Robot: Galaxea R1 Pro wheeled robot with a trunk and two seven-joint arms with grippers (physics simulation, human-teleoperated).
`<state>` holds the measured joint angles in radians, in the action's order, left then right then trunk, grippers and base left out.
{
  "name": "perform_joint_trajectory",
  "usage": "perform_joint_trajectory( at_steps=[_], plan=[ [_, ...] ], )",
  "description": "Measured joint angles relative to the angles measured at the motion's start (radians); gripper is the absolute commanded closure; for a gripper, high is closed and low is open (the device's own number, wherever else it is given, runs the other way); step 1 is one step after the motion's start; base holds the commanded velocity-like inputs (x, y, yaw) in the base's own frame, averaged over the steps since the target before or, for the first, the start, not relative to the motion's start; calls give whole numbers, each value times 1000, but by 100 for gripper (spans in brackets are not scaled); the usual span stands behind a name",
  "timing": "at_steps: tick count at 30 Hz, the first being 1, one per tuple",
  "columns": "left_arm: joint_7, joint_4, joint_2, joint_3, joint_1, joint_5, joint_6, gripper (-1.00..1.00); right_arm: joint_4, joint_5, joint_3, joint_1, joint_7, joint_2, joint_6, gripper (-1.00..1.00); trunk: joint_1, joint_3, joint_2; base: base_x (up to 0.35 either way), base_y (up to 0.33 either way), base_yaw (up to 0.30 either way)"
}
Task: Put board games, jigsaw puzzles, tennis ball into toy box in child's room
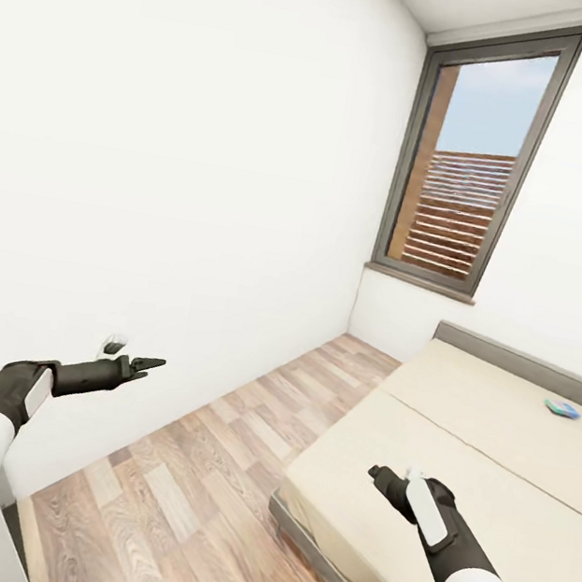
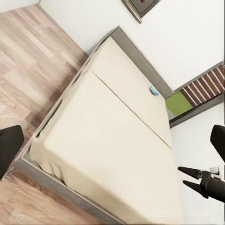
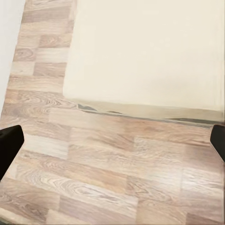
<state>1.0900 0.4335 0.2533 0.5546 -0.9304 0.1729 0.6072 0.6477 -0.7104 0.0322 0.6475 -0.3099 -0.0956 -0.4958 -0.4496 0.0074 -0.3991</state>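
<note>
We face the bed [image 1: 450,469], both sets of fingers apart and empty, where a blue board game [image 1: 561,408] lies at two o'clock—likely light, stiff, best pinched by an edge.

Head view: the bed [image 1: 478,474], a plain beige mattress on a dark grey frame with a low grey headboard, fills the lower right of the frame. One small blue board game [image 1: 561,408] lies flat on the mattress near the headboard, at right. Wood plank floor [image 1: 202,484] runs along the bed's left.
</note>
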Motion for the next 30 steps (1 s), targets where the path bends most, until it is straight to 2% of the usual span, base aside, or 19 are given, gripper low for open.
perform_joint_trajectory(
  at_steps=[10,30],
  plan=[
    [0,0,-3,0,0,0,0,-100,-1,0,-4,0,0,-16,28,-100,0,-4,0,0,0,-277],
    [0,0,-4,0,0,1,0,-100,-2,-2,-4,0,0,-18,29,-100,0,-12,0,0,0,-277]
  ],
)
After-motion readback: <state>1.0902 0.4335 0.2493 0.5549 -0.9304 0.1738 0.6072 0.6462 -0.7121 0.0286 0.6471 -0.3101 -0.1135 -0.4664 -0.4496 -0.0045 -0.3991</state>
